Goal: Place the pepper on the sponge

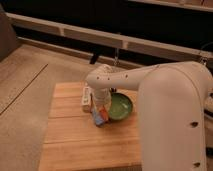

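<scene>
We see the gripper (pixel 101 107), pointing down from the bulky white arm (pixel 165 92), closed on the small elongated orange-red pepper (pixel 102 112), which is right over the small blue-grey rectangular sponge (pixel 98 120), between the round green bowl (pixel 121 107) and the long white bar (pixel 86 98) on the wooden desk (pixel 70 142).

I have one camera, high and close behind the arm (pixel 172 105), looking down and forward over the table (pixel 67 142); the gripper (pixel 101 109) sits above the table's middle.

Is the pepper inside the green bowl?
No, the gripper holds the pepper over the sponge, beside the green bowl.
</scene>
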You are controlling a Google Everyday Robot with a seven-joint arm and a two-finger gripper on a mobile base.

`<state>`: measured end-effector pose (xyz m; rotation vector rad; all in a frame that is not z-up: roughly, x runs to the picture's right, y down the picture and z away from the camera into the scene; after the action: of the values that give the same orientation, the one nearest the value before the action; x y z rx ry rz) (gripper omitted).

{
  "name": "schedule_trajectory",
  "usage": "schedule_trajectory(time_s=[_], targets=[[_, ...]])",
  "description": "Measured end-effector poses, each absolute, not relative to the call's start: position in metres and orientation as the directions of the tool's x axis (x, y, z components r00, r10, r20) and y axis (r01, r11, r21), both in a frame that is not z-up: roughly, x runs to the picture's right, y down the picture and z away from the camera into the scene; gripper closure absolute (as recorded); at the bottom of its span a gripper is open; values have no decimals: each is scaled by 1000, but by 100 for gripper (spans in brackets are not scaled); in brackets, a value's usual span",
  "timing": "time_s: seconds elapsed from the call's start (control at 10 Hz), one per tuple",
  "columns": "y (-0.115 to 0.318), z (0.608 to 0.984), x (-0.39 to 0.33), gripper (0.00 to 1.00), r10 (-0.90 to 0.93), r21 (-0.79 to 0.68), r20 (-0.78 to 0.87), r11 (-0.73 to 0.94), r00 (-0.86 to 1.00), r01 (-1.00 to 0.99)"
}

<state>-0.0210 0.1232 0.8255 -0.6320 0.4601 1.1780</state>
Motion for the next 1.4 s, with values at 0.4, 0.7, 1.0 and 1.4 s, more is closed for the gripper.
schedule_trajectory(time_s=[0.4,0.7,1.0,1.4], targets=[[118,841,-37,100,678,-254,-629,282,380,-925],[115,846,-48,100,666,-283,-622,299,412,-911],[120,845,-45,99,654,-284,-639,290,405,-914],[125,842,-26,65,649,-241,-677,251,348,-937]])
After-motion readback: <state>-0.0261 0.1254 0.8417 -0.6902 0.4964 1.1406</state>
